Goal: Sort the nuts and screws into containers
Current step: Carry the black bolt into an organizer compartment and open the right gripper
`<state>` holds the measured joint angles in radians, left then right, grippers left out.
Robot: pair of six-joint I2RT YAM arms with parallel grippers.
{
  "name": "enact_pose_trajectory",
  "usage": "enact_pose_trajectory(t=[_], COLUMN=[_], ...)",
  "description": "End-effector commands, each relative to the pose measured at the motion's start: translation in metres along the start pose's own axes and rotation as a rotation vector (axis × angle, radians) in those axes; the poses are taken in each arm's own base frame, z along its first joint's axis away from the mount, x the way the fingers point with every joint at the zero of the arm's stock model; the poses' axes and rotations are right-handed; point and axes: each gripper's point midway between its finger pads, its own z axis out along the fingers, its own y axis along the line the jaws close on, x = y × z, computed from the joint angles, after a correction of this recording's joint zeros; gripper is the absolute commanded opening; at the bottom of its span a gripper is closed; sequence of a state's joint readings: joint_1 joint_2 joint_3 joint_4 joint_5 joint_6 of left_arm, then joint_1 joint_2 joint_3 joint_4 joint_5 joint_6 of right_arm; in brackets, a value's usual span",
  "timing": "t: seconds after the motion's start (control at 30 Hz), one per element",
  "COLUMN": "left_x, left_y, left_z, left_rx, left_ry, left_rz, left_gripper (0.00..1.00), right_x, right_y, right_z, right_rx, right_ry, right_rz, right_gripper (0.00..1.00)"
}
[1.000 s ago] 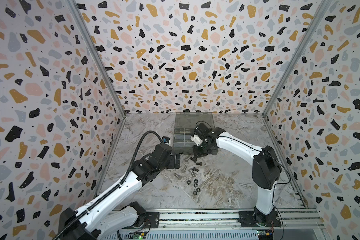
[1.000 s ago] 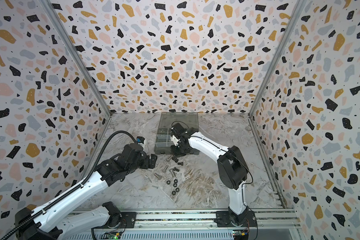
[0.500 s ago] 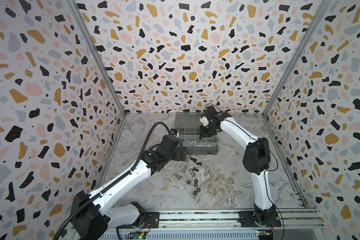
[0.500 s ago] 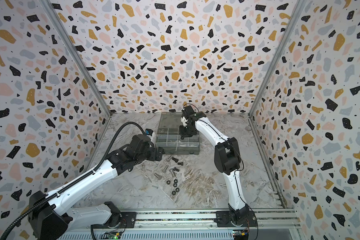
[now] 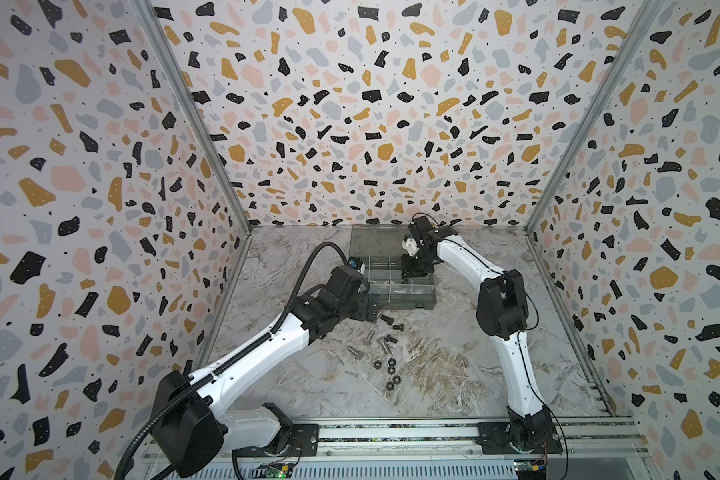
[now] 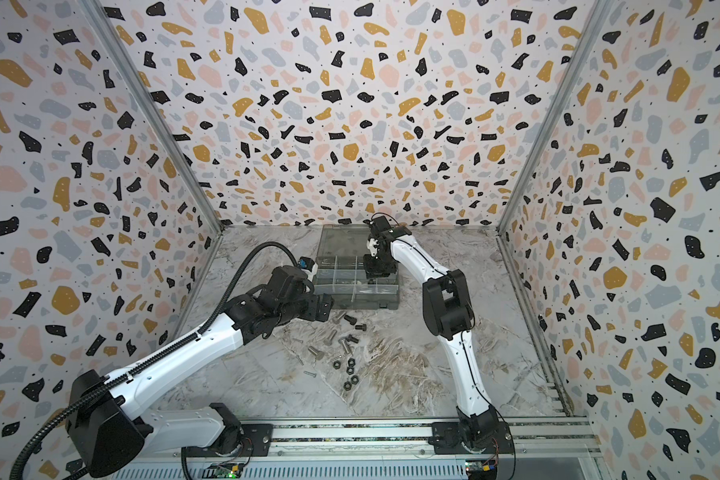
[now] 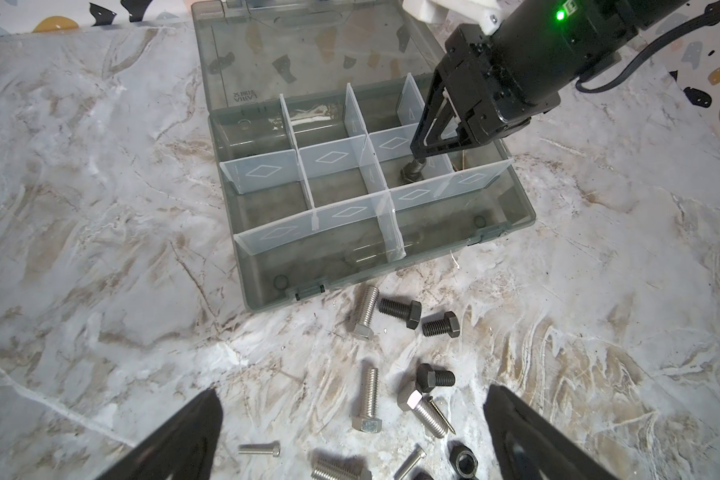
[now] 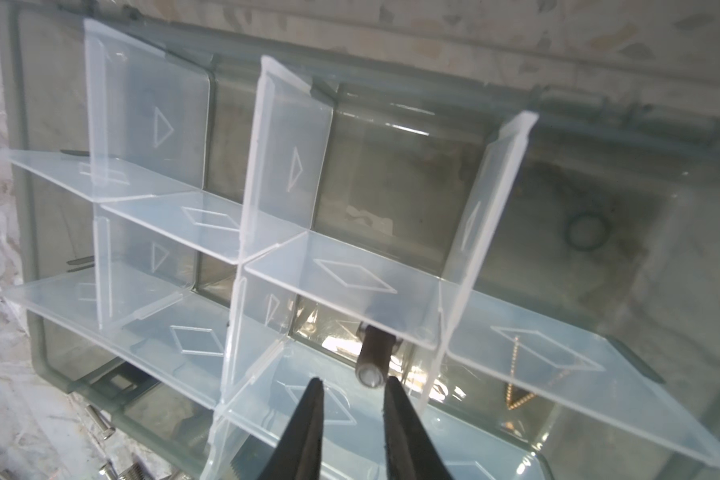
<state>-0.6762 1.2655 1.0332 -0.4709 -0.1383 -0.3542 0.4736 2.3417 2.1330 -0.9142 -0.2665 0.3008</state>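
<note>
Looking from big to small, the marbled surface (image 5: 454, 374) holds a smoky grey box (image 7: 262, 286) with its lid laid open and thin walls that make little rooms. Over a room in the middle row hangs the right hand (image 8: 352, 384). Its two fingers are a little apart with nothing pinched between them. One screw (image 8: 374, 353) stands tilted in that room, just beside the fingertips. The left hand (image 7: 352, 392) is spread wide above the loose pile in front of the box. There the screws (image 7: 366, 309) lie flat, some silver and some black, and the nuts (image 5: 390, 370) sit nearer the robot. I think the screws are hard, smooth and quick to roll, so pinch across the shaft close to the head. The nuts are low and flat, so squeeze two flat sides.
</note>
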Motion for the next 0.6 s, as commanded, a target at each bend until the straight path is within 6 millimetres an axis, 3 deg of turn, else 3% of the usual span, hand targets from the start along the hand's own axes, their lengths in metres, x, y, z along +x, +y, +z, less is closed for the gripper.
enact_pose_trajectory(t=[0.0,0.1,0.27,0.43,0.57], left_x=[-0.012,-0.007,0.004,0.015,0.023], left_y=[-0.008,-0.008,-0.008,-0.011,-0.017], left_z=[-0.007,-0.007,-0.008,-0.013,-0.017], left_rx=[0.031,0.037,0.055,0.078,0.102], left_ry=[-0.028,-0.019,-0.004,-0.003,-0.008], left_rz=[0.012,0.012,0.005,-0.02,-0.042], left_gripper=[1.0,1.0,1.0,1.0,1.0], right_x=[-0.006,0.007,0.055,0.11,0.134], right_y=[0.016,0.021,0.038,0.052,0.062], right_z=[-0.052,-0.069,-0.079,-0.06,-0.046], right_rx=[-0.017,-0.011,-0.014,-0.034,-0.052], right_ry=[-0.077,-0.085,-0.04,0.041,0.075], right_rz=[-0.037,-0.058,-0.132,-0.17,-0.178], right_gripper=[0.3,0.3,0.31,0.36,0.36])
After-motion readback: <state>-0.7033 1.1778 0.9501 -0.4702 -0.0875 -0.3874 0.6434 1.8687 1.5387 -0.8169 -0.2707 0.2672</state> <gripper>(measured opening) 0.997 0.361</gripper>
